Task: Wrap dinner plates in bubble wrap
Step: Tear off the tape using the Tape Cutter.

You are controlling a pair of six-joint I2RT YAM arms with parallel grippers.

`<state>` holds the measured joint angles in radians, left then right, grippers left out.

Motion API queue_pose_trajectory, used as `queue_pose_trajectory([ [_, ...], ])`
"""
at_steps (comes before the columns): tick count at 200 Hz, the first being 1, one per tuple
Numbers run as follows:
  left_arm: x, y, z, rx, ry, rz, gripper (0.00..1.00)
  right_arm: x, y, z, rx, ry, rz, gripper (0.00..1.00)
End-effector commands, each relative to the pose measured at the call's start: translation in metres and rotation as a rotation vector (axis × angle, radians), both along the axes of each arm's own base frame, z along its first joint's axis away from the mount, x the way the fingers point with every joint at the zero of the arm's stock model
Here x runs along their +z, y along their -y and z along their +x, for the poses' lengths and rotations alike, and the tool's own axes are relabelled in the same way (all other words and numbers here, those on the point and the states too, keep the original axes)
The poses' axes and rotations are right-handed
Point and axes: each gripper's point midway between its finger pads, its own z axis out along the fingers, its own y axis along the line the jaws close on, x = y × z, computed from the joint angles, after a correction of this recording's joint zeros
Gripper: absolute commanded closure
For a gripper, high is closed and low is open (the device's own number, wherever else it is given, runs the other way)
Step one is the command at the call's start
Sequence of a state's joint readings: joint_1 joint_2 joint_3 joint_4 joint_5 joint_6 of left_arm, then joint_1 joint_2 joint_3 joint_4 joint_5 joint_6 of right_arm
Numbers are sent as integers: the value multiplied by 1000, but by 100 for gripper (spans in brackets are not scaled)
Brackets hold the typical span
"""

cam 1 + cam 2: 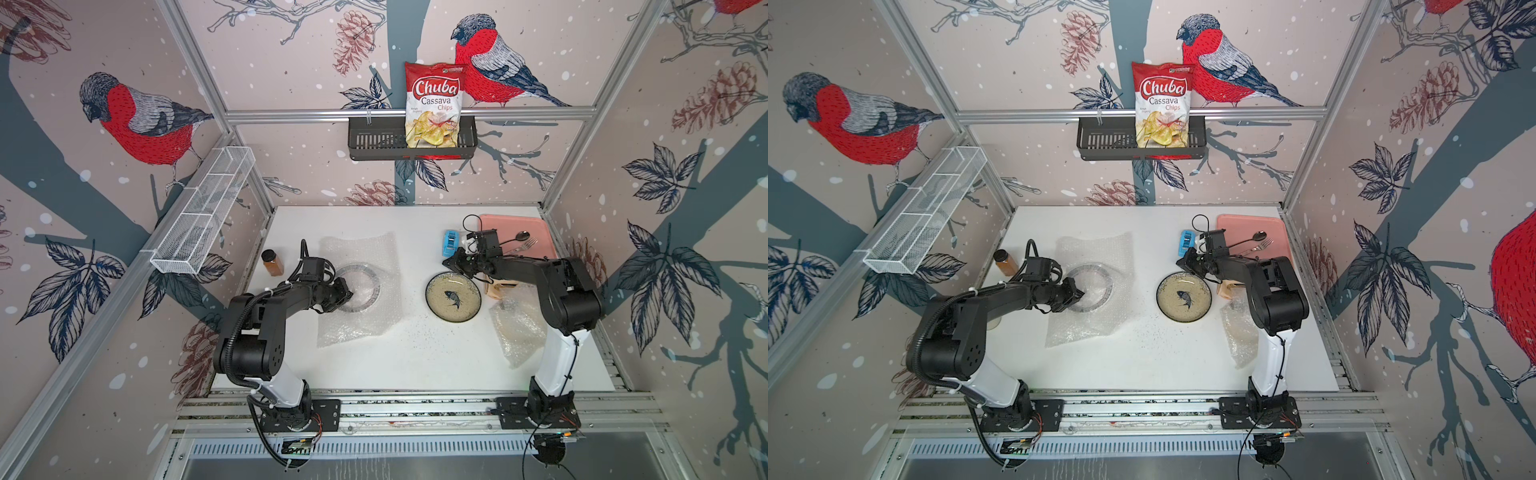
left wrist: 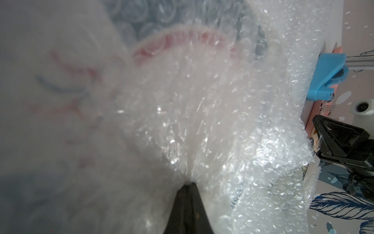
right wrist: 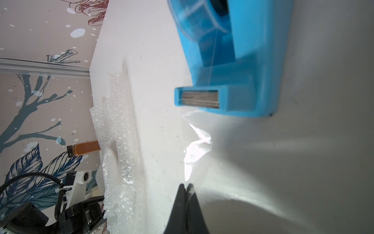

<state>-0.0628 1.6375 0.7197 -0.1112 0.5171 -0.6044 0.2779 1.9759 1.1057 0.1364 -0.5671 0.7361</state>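
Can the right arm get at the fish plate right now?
Probably yes: the fish plate lies uncovered close to the right gripper, with nothing between them. But that gripper is shut on what looks like a clear tape strip from the blue tape dispenser, so it isn't free.

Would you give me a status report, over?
Left gripper shut on bubble wrap, over dark-rimmed plate. Right gripper shut on clear tape by blue dispenser. Fish plate bare. Nothing blocking.

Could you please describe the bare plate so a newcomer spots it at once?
On the white table, look beside the right gripper, near the blue tape dispenser. This plate is tan with a dark fish; the other plate lies in bubble wrap.
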Motion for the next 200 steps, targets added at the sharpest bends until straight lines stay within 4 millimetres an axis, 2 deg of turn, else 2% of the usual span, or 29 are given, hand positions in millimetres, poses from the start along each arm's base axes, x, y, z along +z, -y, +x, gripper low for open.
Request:
queue_pose_trajectory([
  [1, -40, -29, -54, 50, -256, 172, 100, -11, 6, 1, -10, -29, -48, 100],
  [59, -41, -29, -52, 46, -259, 174, 100, -54, 27, -12, -77, -177, -182, 100],
  [87, -41, -29, -51, 47, -255, 173, 100, -61, 37, -20, -120, -211, -225, 100],
  [157, -38, -29, -49, 45, -246, 174, 100, -84, 66, -55, -180, -296, -316, 100],
  [183, -38, -29, -49, 47, -244, 172, 100, -73, 64, -50, -163, -256, -308, 100],
  [200, -39, -29, -51, 47, -247, 170, 100, -48, 62, -35, -144, -172, -307, 100],
])
